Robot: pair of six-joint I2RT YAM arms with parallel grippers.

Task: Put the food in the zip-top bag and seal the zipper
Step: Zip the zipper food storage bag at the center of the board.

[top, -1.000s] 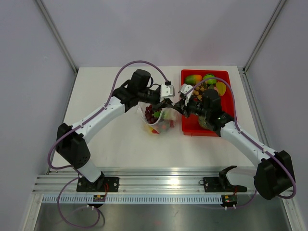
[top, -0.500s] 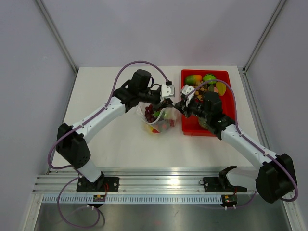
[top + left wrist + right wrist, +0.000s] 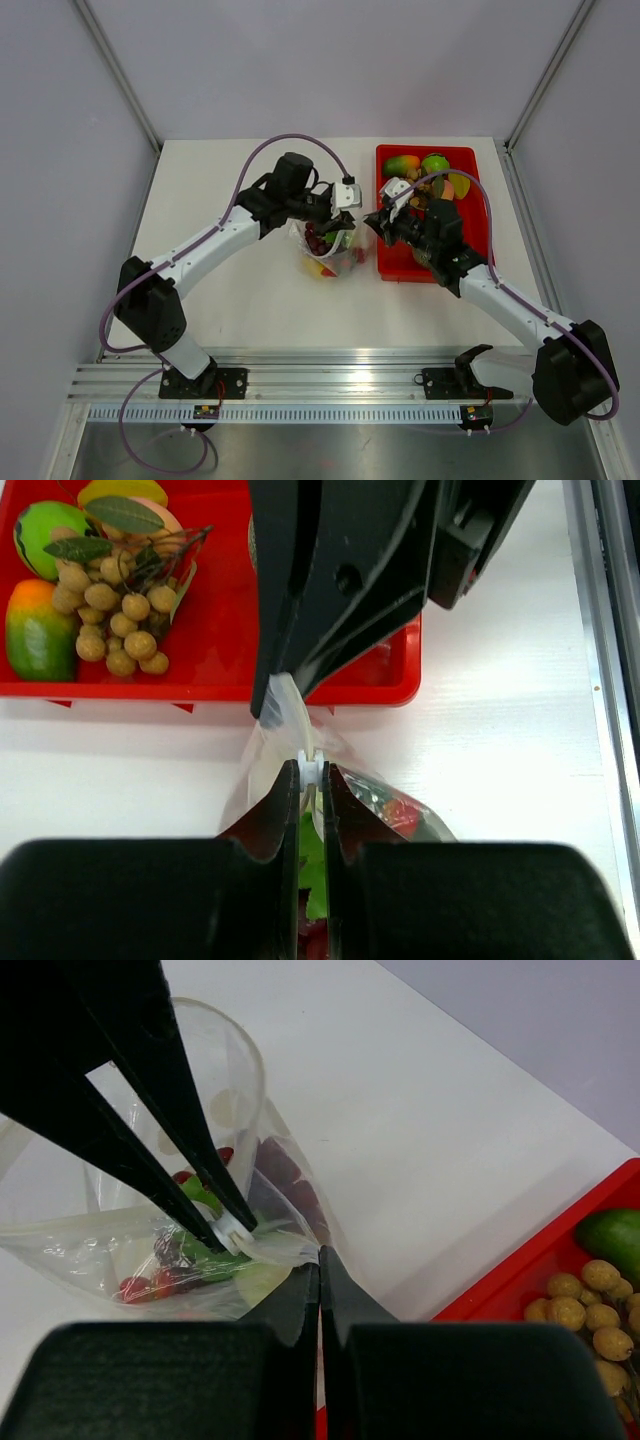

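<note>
The clear zip-top bag stands on the white table left of the red tray, with the food, red, green and purple pieces, inside it. My left gripper is shut on the white slider of the zipper at the bag's mouth; red and green food shows through the plastic below. My right gripper is shut on the bag's top corner, close to the left fingers. In the right wrist view the slider sits a short way left of my right gripper.
The red tray lies right of the bag and holds a mango, a bunch of tan longans and green fruit. Its left rim runs just right of the bag. Both arms meet over the table's middle.
The left arm has shifted a little down, bringing its gripper and the slider lower. The right wrist has drawn slightly back towards the tray. The bag stays between them.
</note>
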